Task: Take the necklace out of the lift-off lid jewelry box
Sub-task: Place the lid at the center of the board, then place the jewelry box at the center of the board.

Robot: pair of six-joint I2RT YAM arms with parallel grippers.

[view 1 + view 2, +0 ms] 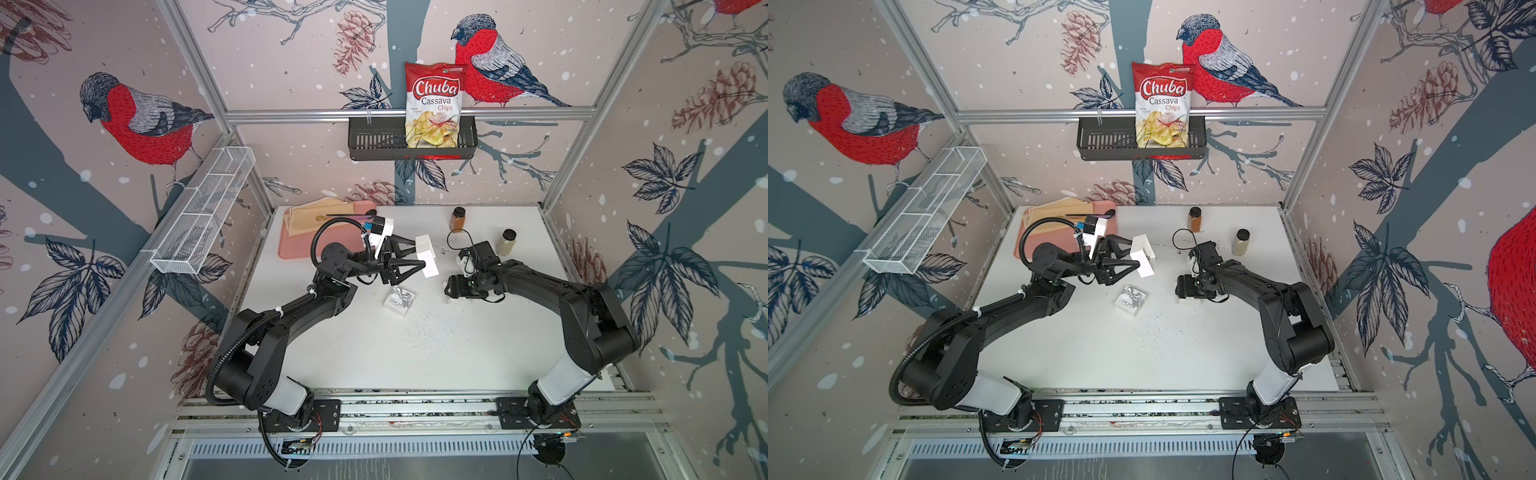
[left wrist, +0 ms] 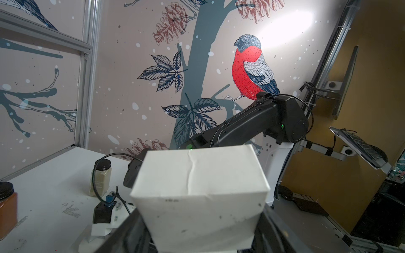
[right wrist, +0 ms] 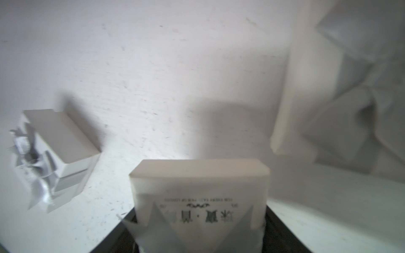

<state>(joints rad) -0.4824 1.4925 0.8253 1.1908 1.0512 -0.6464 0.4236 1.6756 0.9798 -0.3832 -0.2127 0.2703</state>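
Both claws full, necklace (image 1: 442, 249) loose.
L claw (image 1: 419, 255) grips white box (image 2: 197, 192), R claw (image 3: 200, 225) a printed white piece (image 3: 199, 181); thin chain, prob. the necklace, lies on table (image 1: 457, 353) just past L claw's tips. Lowering box could trap or drag it.

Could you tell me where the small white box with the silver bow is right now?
In both top views the bowed box sits on the table between the two arms, just nearer their bases than the left gripper.
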